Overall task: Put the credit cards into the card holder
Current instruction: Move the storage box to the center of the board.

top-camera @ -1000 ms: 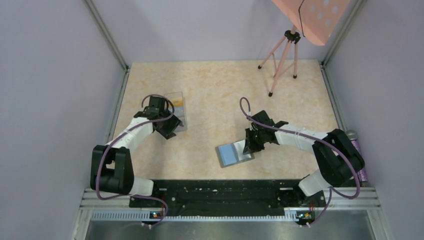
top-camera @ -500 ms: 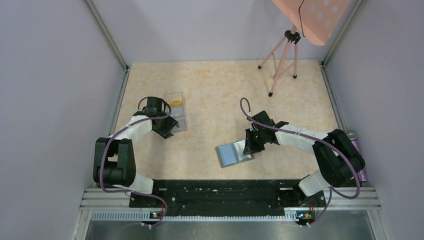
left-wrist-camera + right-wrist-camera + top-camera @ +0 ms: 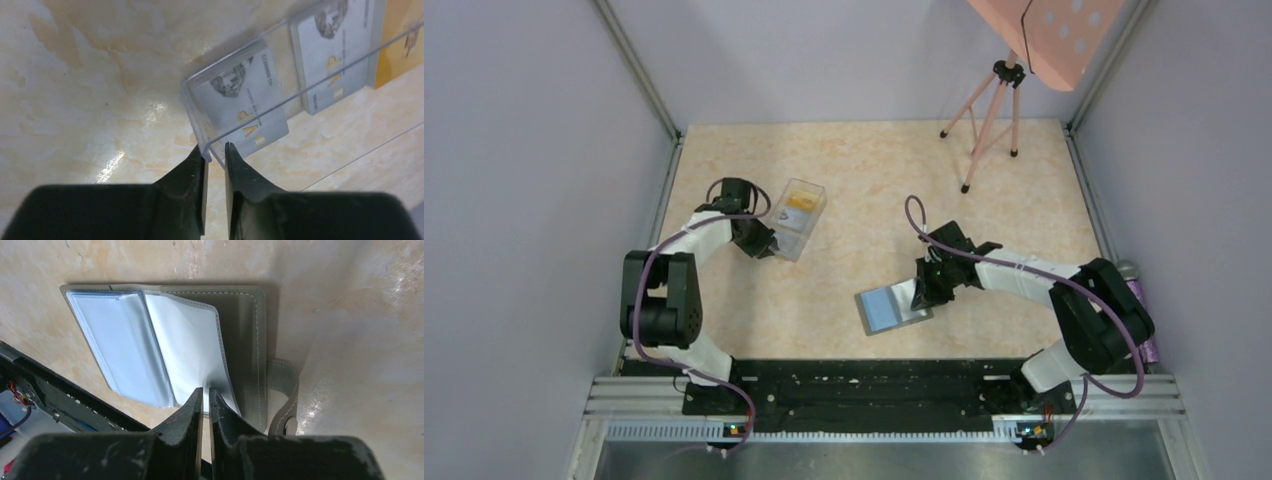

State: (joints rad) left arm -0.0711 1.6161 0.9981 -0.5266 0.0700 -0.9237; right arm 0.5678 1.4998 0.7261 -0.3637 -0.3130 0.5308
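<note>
Both claws clamped narrow.
The left gripper (image 3: 215, 151) pinched the clear box (image 3: 196, 121) by its wall, cards (image 3: 245, 102) inside; the right gripper (image 3: 206, 392) pinched a wallet (image 3: 248, 340) sleeve.

A beige marbled bench (image 3: 874, 170) is boxed in by plain pale lilac walls (image 3: 534, 150), with a metal post (image 3: 637, 70) at each far corner. A pink tripod (image 3: 1009, 73) stands far right beneath a salmon perforated panel (image 3: 1049, 30). Soft glare spots the glossy surface.

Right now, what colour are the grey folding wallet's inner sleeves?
One sleeve is pale blue, the other whitish; right wrist view.
</note>
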